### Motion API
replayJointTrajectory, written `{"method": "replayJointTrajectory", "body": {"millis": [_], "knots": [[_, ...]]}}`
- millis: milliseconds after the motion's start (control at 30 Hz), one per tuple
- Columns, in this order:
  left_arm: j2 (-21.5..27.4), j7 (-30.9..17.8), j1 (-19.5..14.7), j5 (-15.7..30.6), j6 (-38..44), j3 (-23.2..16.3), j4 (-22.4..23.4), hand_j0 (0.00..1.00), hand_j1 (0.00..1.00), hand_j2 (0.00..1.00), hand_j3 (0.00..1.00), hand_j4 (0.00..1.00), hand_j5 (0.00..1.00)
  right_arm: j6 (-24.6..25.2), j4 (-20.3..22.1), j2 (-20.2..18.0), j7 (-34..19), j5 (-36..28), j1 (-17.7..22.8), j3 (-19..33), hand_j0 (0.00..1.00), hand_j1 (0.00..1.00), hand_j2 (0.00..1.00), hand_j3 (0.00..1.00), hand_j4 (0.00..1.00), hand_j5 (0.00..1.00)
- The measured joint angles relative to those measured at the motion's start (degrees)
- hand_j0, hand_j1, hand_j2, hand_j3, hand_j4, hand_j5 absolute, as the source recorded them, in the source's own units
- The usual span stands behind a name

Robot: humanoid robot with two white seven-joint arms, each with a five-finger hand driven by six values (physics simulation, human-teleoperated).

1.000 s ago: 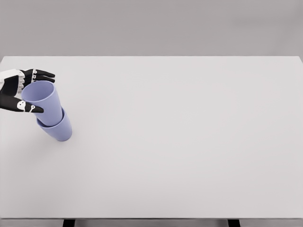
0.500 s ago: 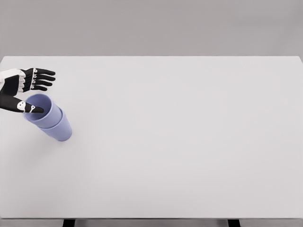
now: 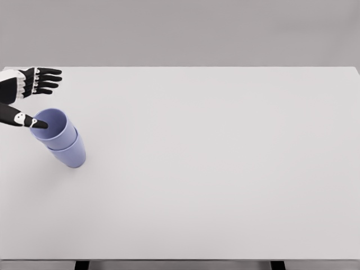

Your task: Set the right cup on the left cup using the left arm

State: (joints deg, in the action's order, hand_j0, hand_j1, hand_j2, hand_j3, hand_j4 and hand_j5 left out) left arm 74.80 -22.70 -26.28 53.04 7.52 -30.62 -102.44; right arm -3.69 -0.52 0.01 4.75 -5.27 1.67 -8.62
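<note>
1. Lower cup (image 3: 71,156) stands on the white table (image 3: 225,169), near its left edge.
2. Upper cup (image 3: 55,128) sits nested inside the lower cup, tilted leftward.
3. Left hand (image 3: 25,98): fingers spread, gripping nothing; thumb tip at the upper cup's rim.

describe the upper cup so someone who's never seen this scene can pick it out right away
On the white table, look near the left edge, where two lavender cups are stacked. The upper cup is nested in the lower cup, beside the open left hand. It is the one whose open mouth shows, tilted slightly left, and only the lower cup touches the table.
</note>
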Motion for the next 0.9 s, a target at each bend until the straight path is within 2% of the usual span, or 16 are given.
{"method": "replayJointTrajectory", "body": {"millis": [200,300,400,567,767,833,900], "knots": [[-0.4,-0.1,0.4,0.0,-3.0,1.9,-0.6,1.00,1.00,1.00,1.00,1.00,1.00,0.0,0.0,0.0,0.0,0.0,0.0,0.0,1.00,1.00,1.00,1.00,1.00,1.00],[-0.5,-0.2,2.3,0.0,-10.6,1.8,-0.7,1.00,1.00,1.00,1.00,1.00,1.00,0.0,0.0,0.0,0.0,0.0,0.0,0.0,1.00,1.00,1.00,1.00,1.00,1.00],[-0.4,-1.6,2.4,0.0,-18.1,1.8,-0.7,1.00,1.00,1.00,1.00,1.00,1.00,0.0,0.0,0.0,0.0,0.0,0.0,0.0,1.00,1.00,1.00,1.00,1.00,1.00],[-0.8,-4.4,2.5,-0.1,-22.2,1.9,-0.7,1.00,1.00,1.00,1.00,1.00,1.00,0.0,0.0,0.0,0.0,0.0,0.0,0.0,1.00,1.00,1.00,1.00,1.00,1.00],[-3.1,-5.1,6.0,-0.3,-28.6,1.9,-0.7,1.00,1.00,1.00,1.00,1.00,1.00,0.0,0.0,0.0,0.0,0.0,0.0,0.0,1.00,1.00,1.00,1.00,1.00,1.00],[-3.5,-5.1,6.3,-1.4,-30.5,1.9,-0.7,1.00,1.00,1.00,1.00,1.00,1.00,0.0,0.0,0.0,0.0,0.0,0.0,0.0,1.00,1.00,1.00,1.00,1.00,1.00],[-3.8,-5.1,8.1,-3.2,-31.7,1.8,-0.7,1.00,1.00,1.00,1.00,1.00,1.00,0.0,0.0,0.0,0.0,0.0,0.0,0.0,1.00,1.00,1.00,1.00,1.00,1.00]]}}
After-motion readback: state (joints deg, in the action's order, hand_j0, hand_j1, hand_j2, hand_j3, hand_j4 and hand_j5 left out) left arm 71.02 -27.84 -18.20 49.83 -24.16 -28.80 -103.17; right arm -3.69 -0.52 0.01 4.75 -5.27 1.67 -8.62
